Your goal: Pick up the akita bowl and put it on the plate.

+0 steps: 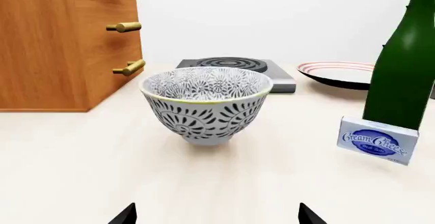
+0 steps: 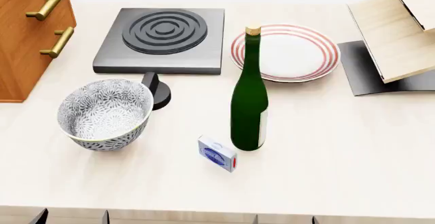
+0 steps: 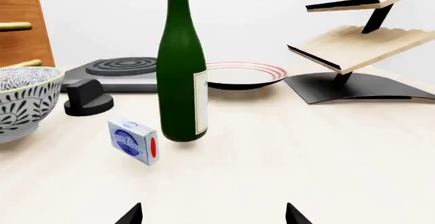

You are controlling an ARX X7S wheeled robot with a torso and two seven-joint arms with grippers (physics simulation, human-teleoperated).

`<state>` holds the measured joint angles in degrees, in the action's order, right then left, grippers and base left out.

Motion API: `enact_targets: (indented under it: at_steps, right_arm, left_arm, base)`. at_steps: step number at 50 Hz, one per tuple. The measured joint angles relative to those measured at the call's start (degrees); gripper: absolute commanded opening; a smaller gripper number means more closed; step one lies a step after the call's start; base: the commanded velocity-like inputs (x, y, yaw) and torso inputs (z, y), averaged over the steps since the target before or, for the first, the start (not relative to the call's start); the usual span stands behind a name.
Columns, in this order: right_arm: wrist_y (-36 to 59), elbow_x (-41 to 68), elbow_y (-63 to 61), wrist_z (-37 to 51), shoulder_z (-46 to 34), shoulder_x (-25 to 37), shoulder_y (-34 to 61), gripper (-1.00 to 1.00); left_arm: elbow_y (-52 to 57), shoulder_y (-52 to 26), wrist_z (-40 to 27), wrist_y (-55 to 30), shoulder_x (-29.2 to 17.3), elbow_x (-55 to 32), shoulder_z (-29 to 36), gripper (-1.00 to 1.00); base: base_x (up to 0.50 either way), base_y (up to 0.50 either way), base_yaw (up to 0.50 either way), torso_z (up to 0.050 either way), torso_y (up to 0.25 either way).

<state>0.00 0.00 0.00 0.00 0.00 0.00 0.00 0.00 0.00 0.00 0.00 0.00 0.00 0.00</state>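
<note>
The akita bowl (image 2: 104, 113), deep with a grey-and-white floral pattern, stands upright on the pale counter at the left. In the left wrist view the bowl (image 1: 206, 104) is straight ahead of my left gripper (image 1: 217, 216), which is open, empty and a short way back from it. The white plate (image 2: 319, 35) with red rings lies at the back, right of centre, with nothing on it. My right gripper (image 3: 214, 215) is open and empty, facing a green bottle, with the plate (image 3: 245, 76) behind it and the bowl (image 3: 20, 102) off to one side.
A tall green bottle (image 2: 249, 107) stands between bowl and plate, with a small cream cheese box (image 2: 217, 154) by its base. A grey burner (image 2: 163, 33) with a black knob (image 2: 156, 90) sits behind the bowl. A wooden cabinet (image 2: 27, 35) is at the left, a wooden rack (image 2: 401, 30) at the right.
</note>
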Motion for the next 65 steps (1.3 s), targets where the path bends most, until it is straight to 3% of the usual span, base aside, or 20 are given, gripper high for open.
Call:
enact_targets:
  at_steps: [17, 30, 37, 45, 65]
  right_arm:
    - [-0.76, 0.89, 0.7, 3.19, -2.94, 1.94, 0.49, 1.0]
    - [-0.18, 1.26, -1.62, 5.69, -4.66, 3.26, 0.91, 1.0]
    - [2.53, 1.83, -6.41, 6.92, -4.91, 3.96, 1.63, 1.0]
    - [6.15, 2.57, -12.53, 8.29, -4.93, 4.61, 2.78, 1.0]
    - [10.43, 5.25, -19.56, 10.67, -3.99, 6.37, 4.1, 1.0]
  left_arm:
    - [0.9, 0.82, -1.95, 0.98, -1.98, -1.37, 1.91, 1.0]
    - [-0.15, 2.98, -4.46, 7.13, -3.26, -1.64, 2.86, 1.0]
    - [11.23, 16.7, -6.2, 13.5, -5.05, -2.5, 1.0, 1.0]
    - [25.4, 26.57, -8.04, 13.19, -7.21, -4.49, -1.21, 1.0]
    - [42.33, 35.12, -11.01, 13.31, -10.39, -7.81, -5.92, 1.0]
  base:
    - [0.0, 0.0, 0.0, 0.0, 0.0]
    - [0.0, 0.0, 0.0, 0.0, 0.0]
    - [0.0, 0.0, 0.0, 0.0, 0.0]
    - [0.0, 0.0, 0.0, 0.0, 0.0]
    - [0.0, 0.0, 0.0, 0.0, 0.0]
